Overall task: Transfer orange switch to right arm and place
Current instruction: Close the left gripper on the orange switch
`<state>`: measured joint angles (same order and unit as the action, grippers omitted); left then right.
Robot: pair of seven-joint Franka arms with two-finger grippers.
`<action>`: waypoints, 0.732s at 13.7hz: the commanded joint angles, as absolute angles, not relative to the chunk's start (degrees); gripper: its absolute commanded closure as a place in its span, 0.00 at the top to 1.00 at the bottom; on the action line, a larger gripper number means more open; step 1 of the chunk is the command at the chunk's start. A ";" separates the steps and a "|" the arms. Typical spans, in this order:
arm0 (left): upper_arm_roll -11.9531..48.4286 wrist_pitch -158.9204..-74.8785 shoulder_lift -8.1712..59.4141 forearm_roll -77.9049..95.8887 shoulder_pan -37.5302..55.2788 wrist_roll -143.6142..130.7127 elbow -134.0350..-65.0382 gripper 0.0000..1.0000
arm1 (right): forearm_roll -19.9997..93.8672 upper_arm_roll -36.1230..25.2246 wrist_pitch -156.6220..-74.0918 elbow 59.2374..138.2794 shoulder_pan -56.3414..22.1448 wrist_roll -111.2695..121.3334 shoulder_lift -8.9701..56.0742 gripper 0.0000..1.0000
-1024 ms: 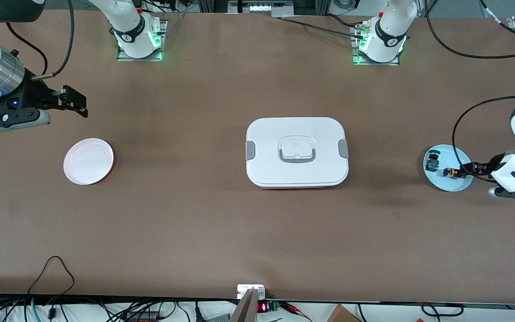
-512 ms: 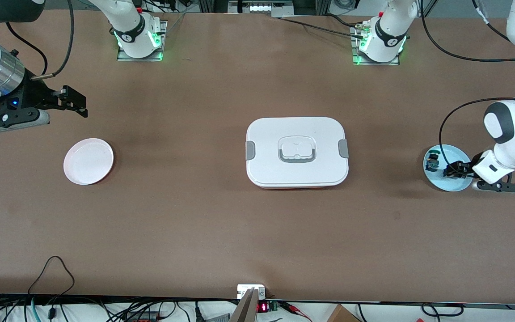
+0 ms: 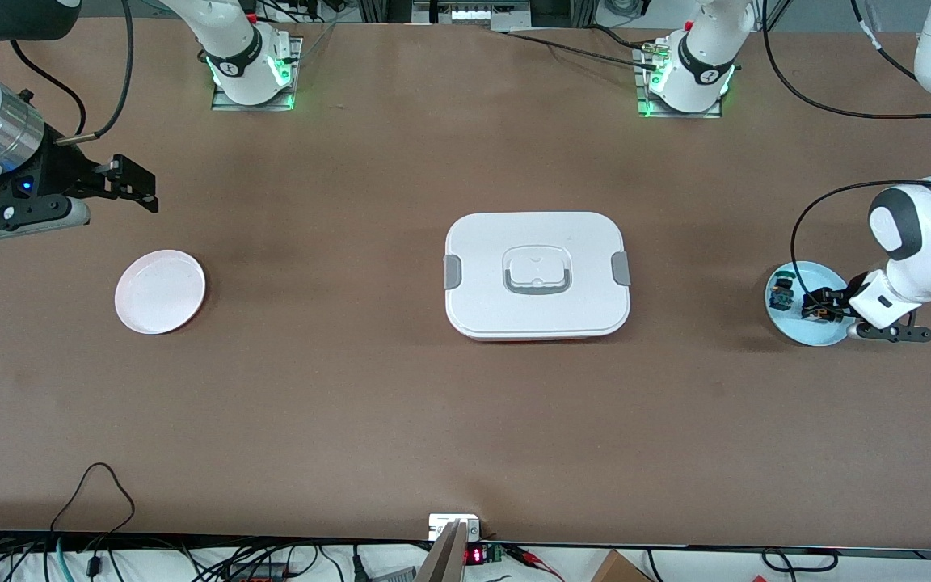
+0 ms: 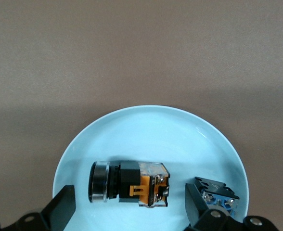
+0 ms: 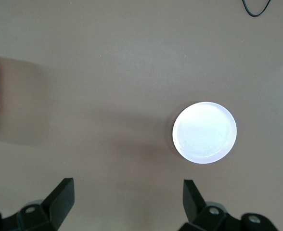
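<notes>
Orange switch lies on its side in the pale blue plate, just beside a small black piece with blue-green parts on the same plate. We note the left gripper low over the plate, fingers spread either side of the switch — not touching it. We see the right gripper waiting in the air with fingers apart, well apart from the blue plate, toward the right arm's end, above a white plate; a white lidded box sits between the two plates
</notes>
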<state>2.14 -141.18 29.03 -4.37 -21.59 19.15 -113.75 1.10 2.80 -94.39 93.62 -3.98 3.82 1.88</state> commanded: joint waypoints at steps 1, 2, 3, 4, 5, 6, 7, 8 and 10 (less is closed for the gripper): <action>2.55 -141.86 30.14 -5.10 -22.15 19.95 -113.56 1.00 | 1.14 2.99 -94.31 92.81 -3.95 3.08 1.85 1.00; 2.55 -141.86 30.41 -5.18 -22.15 20.04 -113.55 1.00 | 1.23 2.99 -94.39 92.81 -3.96 3.08 1.85 1.00; 2.55 -141.86 30.41 -5.10 -22.15 20.04 -113.55 1.00 | 1.14 2.99 -94.48 92.81 -3.96 3.08 1.93 1.00; 2.55 -141.86 30.50 -5.18 -22.15 20.13 -113.55 1.00 | 1.14 2.90 -94.57 92.81 -3.96 3.16 1.93 1.00; 2.55 -141.86 30.93 -5.10 -22.15 20.04 -113.55 0.99 | 1.23 2.99 -94.57 92.73 -3.96 3.16 2.02 1.00; 2.55 -141.86 31.02 -5.10 -22.15 20.39 -113.55 0.98 | 1.23 2.99 -94.57 92.72 -3.96 3.08 1.93 1.00; 2.55 -141.94 31.37 -5.10 -22.24 20.39 -113.38 0.97 | 1.23 2.99 -94.57 92.72 -3.96 3.16 2.02 1.00; 2.55 -141.94 31.55 -5.10 -22.24 20.39 -113.12 0.97 | 1.14 2.99 -94.57 92.72 -4.04 3.16 2.02 1.00; 2.55 -142.03 31.55 -5.10 -22.15 20.39 -113.12 0.96 | 1.14 3.08 -94.57 92.72 -4.22 3.16 2.02 1.00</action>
